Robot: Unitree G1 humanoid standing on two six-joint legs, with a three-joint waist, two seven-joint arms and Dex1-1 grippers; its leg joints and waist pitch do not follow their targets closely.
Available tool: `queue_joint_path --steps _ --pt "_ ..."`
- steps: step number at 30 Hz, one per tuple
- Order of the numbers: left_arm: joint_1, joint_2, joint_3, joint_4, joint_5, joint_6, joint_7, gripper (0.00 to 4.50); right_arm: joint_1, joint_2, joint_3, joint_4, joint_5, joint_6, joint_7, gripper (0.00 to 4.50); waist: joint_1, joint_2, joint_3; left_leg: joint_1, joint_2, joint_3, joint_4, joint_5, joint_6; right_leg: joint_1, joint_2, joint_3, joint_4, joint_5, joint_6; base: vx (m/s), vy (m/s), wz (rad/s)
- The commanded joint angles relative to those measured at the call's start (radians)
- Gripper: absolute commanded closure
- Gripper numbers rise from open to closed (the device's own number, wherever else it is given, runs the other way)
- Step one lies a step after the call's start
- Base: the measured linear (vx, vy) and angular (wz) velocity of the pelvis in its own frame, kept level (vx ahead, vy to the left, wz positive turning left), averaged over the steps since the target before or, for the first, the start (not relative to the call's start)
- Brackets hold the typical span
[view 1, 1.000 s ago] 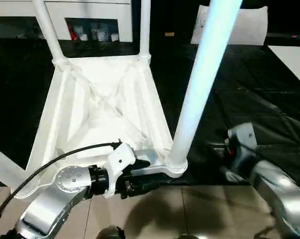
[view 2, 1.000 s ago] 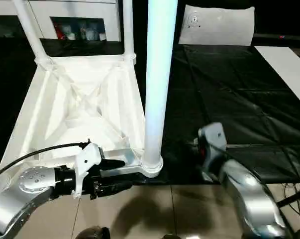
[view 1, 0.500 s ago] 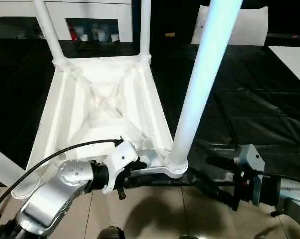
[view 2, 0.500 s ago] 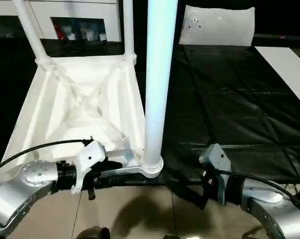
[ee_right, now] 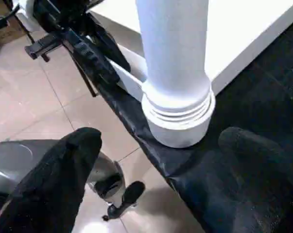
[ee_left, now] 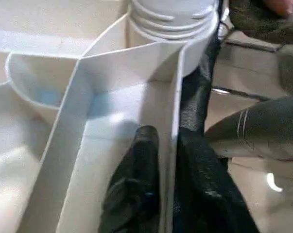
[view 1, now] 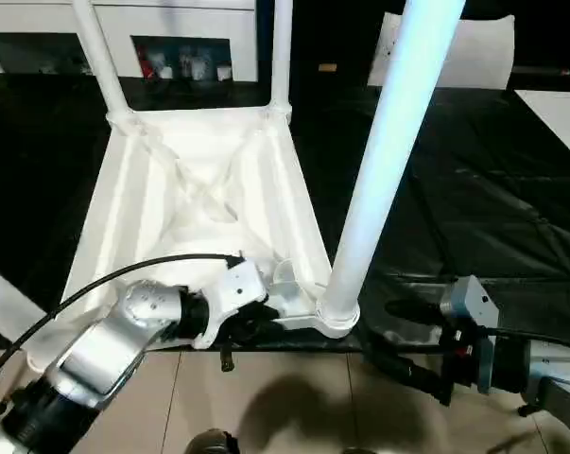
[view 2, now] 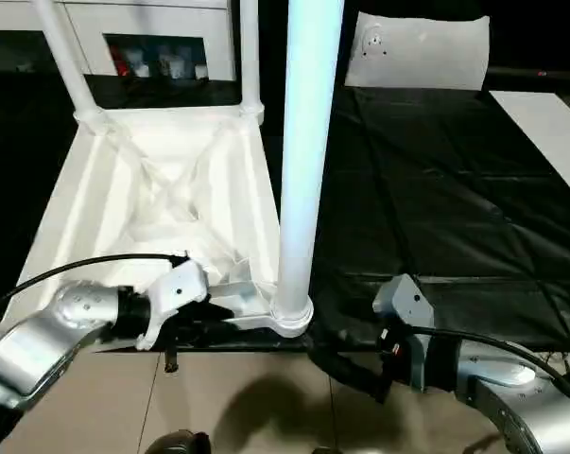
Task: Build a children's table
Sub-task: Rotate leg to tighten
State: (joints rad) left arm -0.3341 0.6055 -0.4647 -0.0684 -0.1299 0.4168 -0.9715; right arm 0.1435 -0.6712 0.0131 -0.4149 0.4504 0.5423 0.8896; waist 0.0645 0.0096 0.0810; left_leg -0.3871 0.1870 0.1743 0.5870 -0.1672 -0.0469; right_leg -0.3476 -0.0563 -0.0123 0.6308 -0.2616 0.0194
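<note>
The white tabletop lies underside up on the black-covered work table. Two legs stand in its far corners. A third leg stands in the near right corner socket. My left gripper is shut on the tabletop's near rim beside that socket, one finger inside the rim and one outside. My right gripper is open, low at the table's front edge. Its fingers stand apart on either side of the leg's base without touching it.
The table's front edge runs just under both grippers, with tiled floor below. A white glass-door cabinet stands at the back, a white cushion-like bag at the back right. A white bar crosses the left edge.
My left gripper has closed onto the tabletop's near rim. My right arm has swung down from a raised pose, and its open fingers now point at the near right leg's base.
</note>
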Motion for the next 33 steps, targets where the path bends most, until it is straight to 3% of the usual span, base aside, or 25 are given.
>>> queue_joint_path --steps 1,4,6,9,12,16,20,24,26,28,30,33 --pt "-0.03 0.014 -0.018 0.089 0.057 -0.072 -0.019 4.11 -0.006 0.0 0.012 -0.015 -0.008 -0.006 -0.009 0.0 0.003 -0.003 -0.059 0.027 0.041 -0.016 -0.069 -0.198 0.017 0.013 -0.071 0.033 -0.084 -0.057 -0.217 0.0 0.0 0.0" --pt "-0.071 0.028 -0.049 0.173 0.107 -0.204 -0.055 4.41 -0.011 0.009 0.008 -0.011 -0.01 -0.013 -0.022 0.0 0.003 -0.003 -0.057 0.027 0.042 -0.018 -0.074 -0.228 0.005 0.01 -0.074 0.034 -0.09 -0.114 -0.206 0.0 0.0 0.0" --pt "-0.106 0.013 -0.04 0.252 0.109 -0.311 -0.077 4.41 -0.015 0.018 0.009 -0.009 -0.014 -0.019 -0.03 0.0 0.003 -0.003 -0.056 0.03 0.042 -0.017 -0.076 -0.272 -0.015 0.005 -0.077 0.036 -0.096 -0.2 -0.194 0.0 0.0 0.0" --pt "-0.165 -0.019 -0.02 0.361 0.104 -0.43 -0.095 4.41 -0.018 0.028 0.007 -0.008 -0.016 -0.026 -0.04 0.0 0.005 -0.004 -0.059 0.029 0.042 -0.018 -0.076 -0.273 -0.02 0.004 -0.08 0.035 -0.097 -0.226 -0.185 0.0 0.0 0.0" --pt "-0.203 -0.047 -0.012 0.421 0.093 -0.512 -0.117 4.41 -0.019 0.037 0.0 -0.005 -0.02 -0.039 -0.052 0.0 0.009 -0.006 -0.059 0.029 0.044 -0.017 -0.078 -0.272 -0.023 0.001 -0.081 0.036 -0.095 -0.209 -0.189 0.0 0.0 0.0" --pt "-0.224 -0.064 -0.017 0.453 0.09 -0.57 -0.136 4.41 -0.029 0.047 -0.001 0.0 -0.027 -0.046 -0.065 0.0 0.016 -0.005 -0.064 0.027 0.045 -0.015 -0.074 -0.229 -0.006 0.002 -0.08 0.034 -0.085 -0.113 -0.208 0.0 0.0 0.0" --pt "-0.254 -0.122 -0.031 0.536 0.079 -0.741 -0.195 4.41 -0.072 0.069 0.007 0.028 -0.046 -0.062 -0.09 0.0 0.028 -0.006 -0.068 0.029 0.045 -0.011 -0.068 -0.192 0.006 0.001 -0.081 0.034 -0.081 -0.062 -0.215 0.0 0.0 0.0" --pt "-0.251 -0.141 -0.022 0.554 0.06 -0.753 -0.223 4.41 -0.087 0.072 0.016 0.034 -0.043 -0.064 -0.089 0.0 0.042 -0.007 -0.069 0.03 0.048 -0.008 -0.068 -0.179 0.02 0.001 -0.082 0.032 -0.075 -0.029 -0.215 0.0 0.0 0.0" --pt "-0.246 -0.142 -0.017 0.557 0.042 -0.741 -0.254 4.41 -0.108 0.075 0.029 0.049 -0.04 -0.059 -0.078 0.0 0.044 -0.008 -0.067 0.028 0.047 -0.007 -0.069 -0.187 0.02 0.001 -0.083 0.032 -0.077 -0.058 -0.211 0.0 0.0 0.0" --pt "-0.244 -0.145 -0.012 0.562 0.025 -0.71 -0.287 4.41 -0.137 0.086 0.042 0.074 -0.04 -0.065 -0.063 0.0 0.043 -0.01 -0.063 0.029 0.048 -0.007 -0.072 -0.207 0.012 -0.002 -0.086 0.033 -0.083 -0.122 -0.204 0.0 0.0 0.0" --pt "-0.245 -0.139 -0.018 0.566 0.02 -0.675 -0.33 4.41 -0.169 0.096 0.058 0.109 -0.045 -0.084 -0.045 0.0 0.042 -0.008 -0.064 0.031 0.048 -0.007 -0.073 -0.218 0.005 -0.004 -0.085 0.033 -0.083 -0.14 -0.204 0.0 0.0 0.0" --pt "-0.263 -0.129 -0.028 0.599 0.038 -0.665 -0.374 4.48 -0.231 0.114 0.081 0.178 -0.025 -0.113 0.026 0.18 0.038 -0.015 -0.062 0.026 0.047 -0.007 -0.073 -0.204 0.012 -0.002 -0.086 0.032 -0.082 -0.133 -0.207 0.0 0.0 0.0"
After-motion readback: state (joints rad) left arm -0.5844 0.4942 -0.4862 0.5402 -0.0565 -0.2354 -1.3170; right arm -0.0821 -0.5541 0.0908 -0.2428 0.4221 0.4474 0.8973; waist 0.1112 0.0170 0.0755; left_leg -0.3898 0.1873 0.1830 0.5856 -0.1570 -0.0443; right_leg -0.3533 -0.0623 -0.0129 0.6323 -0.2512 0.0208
